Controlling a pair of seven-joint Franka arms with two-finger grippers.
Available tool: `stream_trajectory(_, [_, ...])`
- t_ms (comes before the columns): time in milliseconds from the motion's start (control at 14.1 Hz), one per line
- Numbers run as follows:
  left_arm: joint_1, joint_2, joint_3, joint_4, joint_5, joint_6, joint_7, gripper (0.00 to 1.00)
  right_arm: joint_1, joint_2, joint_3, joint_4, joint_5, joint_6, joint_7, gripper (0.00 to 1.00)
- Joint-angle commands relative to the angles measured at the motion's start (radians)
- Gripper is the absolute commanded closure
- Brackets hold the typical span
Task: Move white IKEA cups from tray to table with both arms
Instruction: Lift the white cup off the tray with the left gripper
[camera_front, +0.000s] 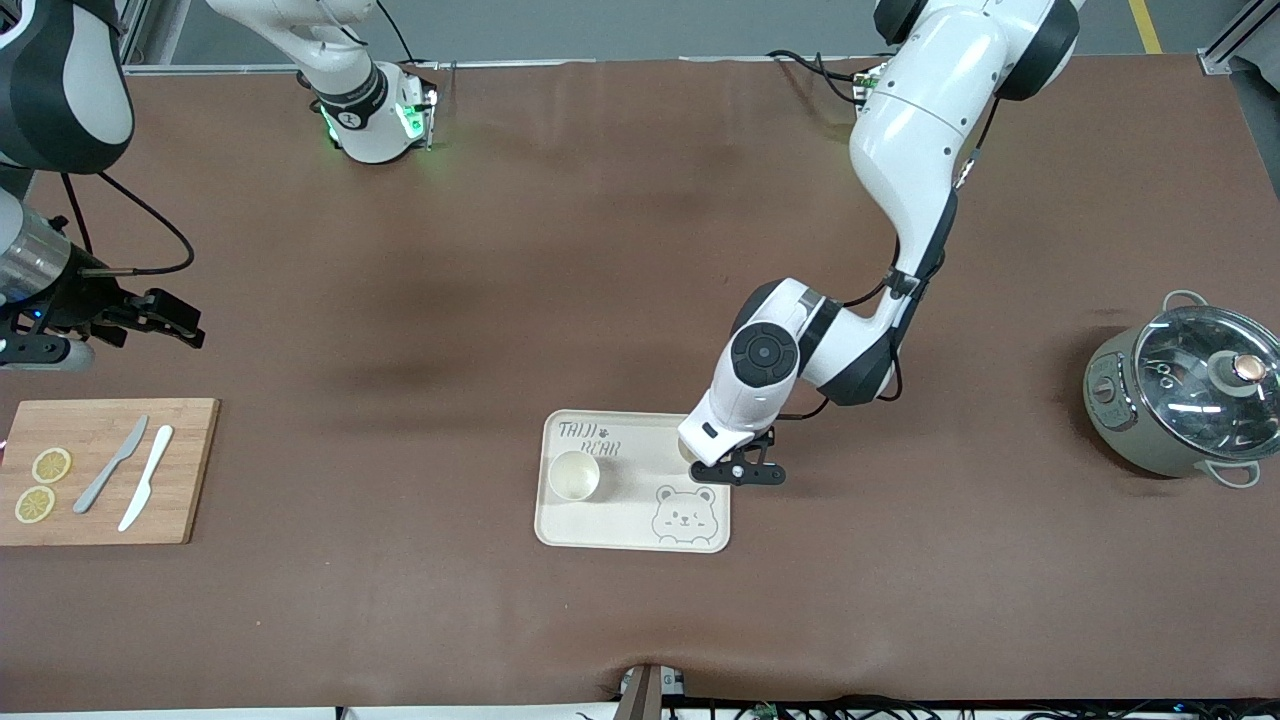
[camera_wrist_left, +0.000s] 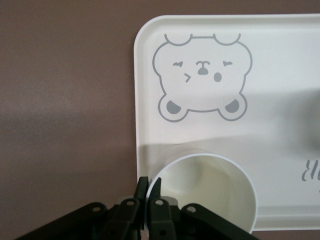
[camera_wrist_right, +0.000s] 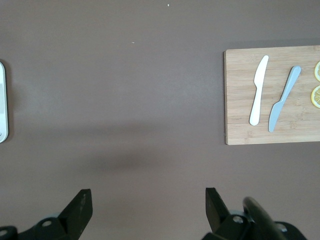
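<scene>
The cream bear-printed tray (camera_front: 640, 530) lies nearest the front camera, flat on the brown table (camera_front: 620, 300), with the bear drawing at its nearer corner toward the left arm's end; one white IKEA cup (camera_front: 574, 475) stands upright and open-mouthed on the tray, toward the right arm's end, free of any gripper. The second white IKEA cup (camera_wrist_left: 207, 192) stands at the tray's edge toward the left arm's end, on the side farther from the front camera than the bear; the left gripper (camera_front: 742, 470) is down on it, and in the left wrist view its fingers (camera_wrist_left: 156, 202) are pinched together on the cup's rim, the wall caught between them. The right gripper (camera_front: 150, 318) hangs above bare table, waiting, toward the right arm's end and well apart from the tray; its fingers (camera_wrist_right: 80, 210) stand wide apart with nothing between them. A wooden cutting board (camera_front: 190, 470) lies at that end, carrying a grey knife (camera_front: 110, 465), a white knife (camera_front: 146, 491) and two lemon slices (camera_front: 42, 484); a lidded pot (camera_front: 1180, 400) stands near the left arm's end of the table.
</scene>
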Motion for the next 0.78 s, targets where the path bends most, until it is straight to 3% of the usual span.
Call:
stream_trajectory(0, [-0.007, 0.008, 0.005, 0.011, 0.019, 0.002, -0.031, 1.0, -0.008, -0.018, 0.007, -0.008, -0.003, -0.004, 0.001, 0.0])
stream_trajectory(710, [0.007, -0.055, -0.001, 0.001, 0.016, -0.019, -0.028, 1.0, 0.048, -0.015, 0.007, 0.021, -0.003, -0.008, 0.062, 0.0])
